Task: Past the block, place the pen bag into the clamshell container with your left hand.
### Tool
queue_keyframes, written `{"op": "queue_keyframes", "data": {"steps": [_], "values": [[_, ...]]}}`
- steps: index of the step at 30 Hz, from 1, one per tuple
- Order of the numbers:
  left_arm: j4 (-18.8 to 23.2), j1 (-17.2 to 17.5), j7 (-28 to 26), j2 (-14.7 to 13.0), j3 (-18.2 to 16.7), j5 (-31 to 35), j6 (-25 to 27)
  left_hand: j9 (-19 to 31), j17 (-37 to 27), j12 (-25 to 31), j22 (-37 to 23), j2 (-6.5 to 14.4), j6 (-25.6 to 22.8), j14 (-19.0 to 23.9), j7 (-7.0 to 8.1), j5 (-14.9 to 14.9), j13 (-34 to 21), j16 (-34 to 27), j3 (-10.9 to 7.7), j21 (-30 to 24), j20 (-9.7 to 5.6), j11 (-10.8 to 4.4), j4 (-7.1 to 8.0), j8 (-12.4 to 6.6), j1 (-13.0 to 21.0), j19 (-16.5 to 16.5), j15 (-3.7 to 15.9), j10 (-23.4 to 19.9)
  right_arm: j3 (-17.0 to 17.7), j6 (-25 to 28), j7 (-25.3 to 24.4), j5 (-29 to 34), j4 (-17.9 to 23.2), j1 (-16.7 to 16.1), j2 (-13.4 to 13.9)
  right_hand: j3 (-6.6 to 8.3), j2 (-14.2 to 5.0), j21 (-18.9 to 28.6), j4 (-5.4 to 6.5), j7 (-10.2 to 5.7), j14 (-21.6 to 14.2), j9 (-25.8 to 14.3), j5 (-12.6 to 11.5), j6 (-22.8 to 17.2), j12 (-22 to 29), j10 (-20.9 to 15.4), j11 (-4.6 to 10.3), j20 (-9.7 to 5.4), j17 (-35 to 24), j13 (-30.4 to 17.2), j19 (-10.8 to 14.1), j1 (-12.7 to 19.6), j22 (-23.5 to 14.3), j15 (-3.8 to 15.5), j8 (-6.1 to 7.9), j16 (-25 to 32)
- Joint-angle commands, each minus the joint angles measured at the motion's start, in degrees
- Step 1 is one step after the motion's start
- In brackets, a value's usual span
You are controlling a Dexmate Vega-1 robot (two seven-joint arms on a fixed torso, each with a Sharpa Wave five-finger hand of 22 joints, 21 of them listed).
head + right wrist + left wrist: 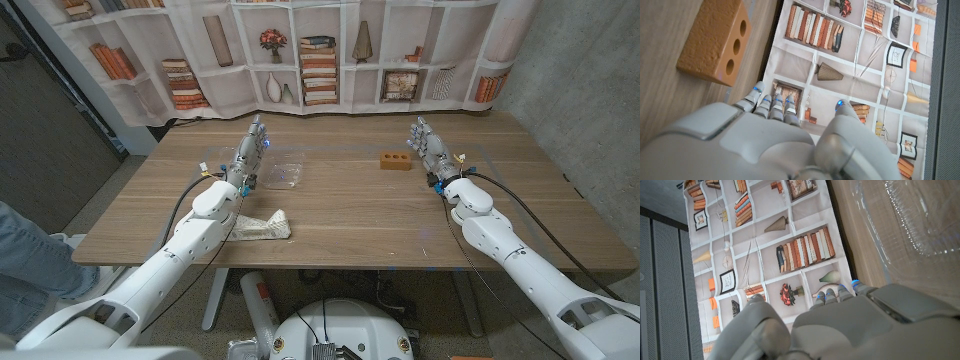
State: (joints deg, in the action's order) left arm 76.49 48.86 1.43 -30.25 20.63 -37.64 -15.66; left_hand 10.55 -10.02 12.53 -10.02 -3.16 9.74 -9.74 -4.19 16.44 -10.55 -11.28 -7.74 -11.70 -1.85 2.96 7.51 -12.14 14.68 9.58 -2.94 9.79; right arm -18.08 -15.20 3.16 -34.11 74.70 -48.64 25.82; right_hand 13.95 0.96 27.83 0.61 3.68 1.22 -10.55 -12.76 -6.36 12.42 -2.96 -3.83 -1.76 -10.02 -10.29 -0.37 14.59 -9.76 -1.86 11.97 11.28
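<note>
The beige pen bag (262,227) lies near the table's front edge, partly under my left forearm. A clear clamshell container (278,174) (912,225) sits on the table left of centre. An orange block with holes (396,162) (716,41) lies right of centre. My left hand (249,150) (840,325) is held level just left of the container, fingers forward and empty. My right hand (428,147) (760,140) is held level just right of the block, fingers forward and holding nothing.
A bookshelf-print curtain (300,50) hangs behind the wooden table (350,215). A person's leg in jeans (25,265) shows at the left edge.
</note>
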Motion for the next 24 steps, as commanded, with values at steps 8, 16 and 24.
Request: {"op": "queue_keyframes", "data": {"steps": [8, 16, 24], "values": [[3.6, 1.0, -0.9, -1.4, -0.7, 0.6, 2.7, 0.1, -0.3, 0.7, -0.3, 0.2, 4.8, -7.2, -0.5, 0.3, -0.1, -0.4, -0.35, -0.5, -3.07, 0.04, -0.36, -0.4, 0.8, 8.0, -0.27, 4.0, 11.2, 4.8, 5.9, 11.2, 1.7, -2.5, -9.7, 0.3, -0.07, 0.0, -0.37, -0.01, -0.8, -0.1, -0.2, -1.0, 0.6, -1.6, -0.28, -2.06, -0.1, -0.1, 0.8, 0.8, -0.2, -0.05, 0.2, 0.2], [4.5, 1.1, 0.1, -2.3, -0.7, 0.8, 3.0, 0.1, -0.3, 1.3, -0.3, 1.1, 1.7, -4.0, -0.25, 0.6, -0.1, -0.9, -0.46, -0.8, -1.75, -0.25, -0.88, -1.07, 1.9, 6.3, 0.05, 0.9, 13.1, 5.5, 6.9, 13.7, 2.4, -3.1, -11.4, 0.21, -0.15, -0.2, -0.44, 0.0, -1.1, -0.1, -0.1, -1.2, 0.6, -1.8, -0.03, -2.05, -0.2, -0.1, 1.0, 0.8, -0.2, 0.16, 0.15, 0.2], [6.5, 2.4, -0.3, -3.5, -1.4, 0.9, 3.4, 0.1, -0.3, 1.4, -0.3, 1.6, 0.9, -3.2, -0.18, 0.7, -0.1, -0.9, -0.6, -0.8, -1.45, -0.33, -1.11, -1.15, 2.4, 6.0, 0.05, 0.0, 13.8, 4.8, 7.4, 15.3, 3.0, -3.4, -12.5, 0.13, -0.15, -0.4, -0.58, -0.1, -1.3, -0.1, -0.1, -1.3, 0.6, -2.1, -0.03, -2.18, -0.2, -0.1, 1.3, 0.8, -0.2, 0.28, 0.07, 0.2]]}}
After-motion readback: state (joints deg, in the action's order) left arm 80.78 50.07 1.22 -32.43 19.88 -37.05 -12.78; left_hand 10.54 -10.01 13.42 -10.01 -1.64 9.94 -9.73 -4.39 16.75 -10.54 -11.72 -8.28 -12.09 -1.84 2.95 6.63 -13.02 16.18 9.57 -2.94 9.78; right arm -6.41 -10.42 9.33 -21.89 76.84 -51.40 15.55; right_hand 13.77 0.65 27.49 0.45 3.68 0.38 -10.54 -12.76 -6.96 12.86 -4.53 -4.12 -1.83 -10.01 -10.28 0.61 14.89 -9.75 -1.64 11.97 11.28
